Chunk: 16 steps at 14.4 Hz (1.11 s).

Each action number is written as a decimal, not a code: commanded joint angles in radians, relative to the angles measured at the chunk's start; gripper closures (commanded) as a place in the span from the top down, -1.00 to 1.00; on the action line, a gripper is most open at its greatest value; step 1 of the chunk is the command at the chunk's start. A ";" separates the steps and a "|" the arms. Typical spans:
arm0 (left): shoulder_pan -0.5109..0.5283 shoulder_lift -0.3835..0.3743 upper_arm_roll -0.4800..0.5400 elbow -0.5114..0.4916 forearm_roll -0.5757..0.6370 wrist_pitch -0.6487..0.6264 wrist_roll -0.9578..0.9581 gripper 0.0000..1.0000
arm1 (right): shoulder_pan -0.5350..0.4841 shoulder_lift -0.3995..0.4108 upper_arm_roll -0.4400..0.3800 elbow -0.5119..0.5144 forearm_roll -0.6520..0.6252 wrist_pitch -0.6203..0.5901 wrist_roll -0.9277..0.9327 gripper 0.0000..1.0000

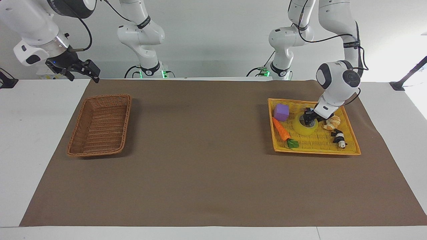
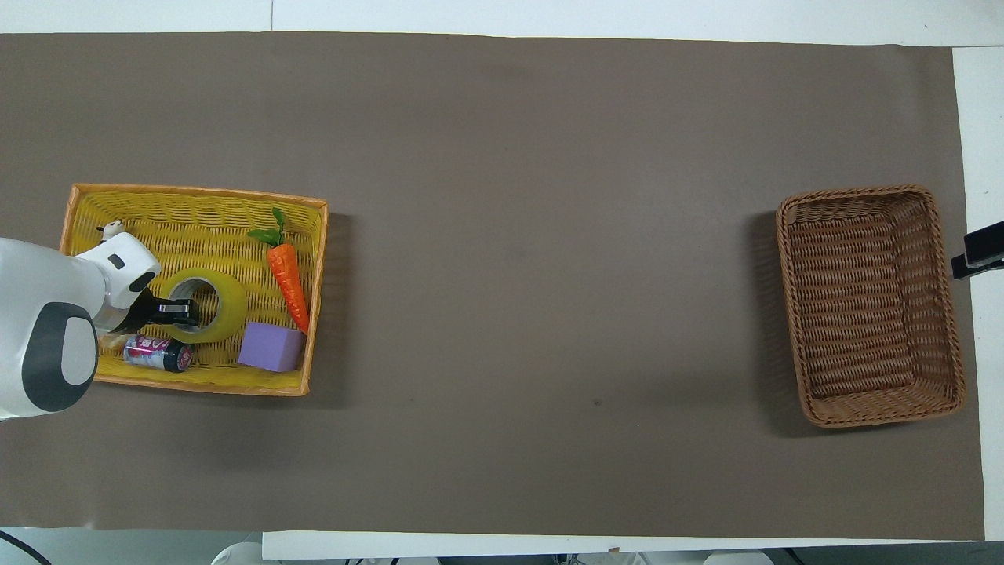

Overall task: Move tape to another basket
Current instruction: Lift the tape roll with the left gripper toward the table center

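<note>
- Step in hand: the pick-up; left claw (image 1: 309, 119) is down in the yellow tray-basket (image 1: 350, 146) at the left arm's end of the counter, fingers straddling the wall of the tape (image 1: 304, 128), one inside the core hole, one outside; looks like a pinch on the roll's wall, but I can't tell whether it's fully tight.
- Tape lies flat in the tray, not lifted; carrot (image 1: 281, 129) & purple block (image 1: 281, 112) beside it, croissant (image 1: 332, 122) & panda figure (image 1: 339, 137) at its flank.
- Right claw (image 1: 77, 70) spread wide, waits up by the brown wicker basket (image 1: 100, 125), which sits at the right arm's end.
- Next, I judge: firm the pinch, lift straight up to clear the tray rim w/o dragging neighbours, then carry across; a long reach, maybe a handover.
</note>
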 commanded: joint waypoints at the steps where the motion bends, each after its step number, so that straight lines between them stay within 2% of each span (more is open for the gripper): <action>1: -0.010 0.001 0.008 -0.002 0.013 0.008 -0.002 -1.00 | -0.008 -0.026 0.007 -0.030 -0.005 0.011 -0.023 1.00; 3: -0.009 0.005 0.008 0.012 0.013 -0.009 0.001 -1.00 | -0.008 -0.026 0.007 -0.030 -0.005 0.011 -0.023 1.00; 4: -0.010 0.013 0.008 0.059 0.013 -0.059 0.001 -1.00 | -0.008 -0.026 0.007 -0.030 -0.005 0.011 -0.023 1.00; 7: -0.012 0.051 0.006 0.301 0.005 -0.321 -0.004 -1.00 | -0.008 -0.026 0.007 -0.030 -0.005 0.011 -0.023 1.00; 9: -0.032 0.071 0.006 0.404 -0.092 -0.394 -0.036 -1.00 | -0.008 -0.026 0.007 -0.030 -0.005 0.010 -0.023 1.00; 11: -0.093 0.071 0.008 0.418 -0.160 -0.374 -0.170 -1.00 | -0.008 -0.026 0.007 -0.030 -0.005 0.011 -0.023 1.00; 16: -0.320 0.086 0.008 0.415 -0.198 -0.178 -0.505 -1.00 | -0.008 -0.026 0.007 -0.030 -0.005 0.010 -0.023 1.00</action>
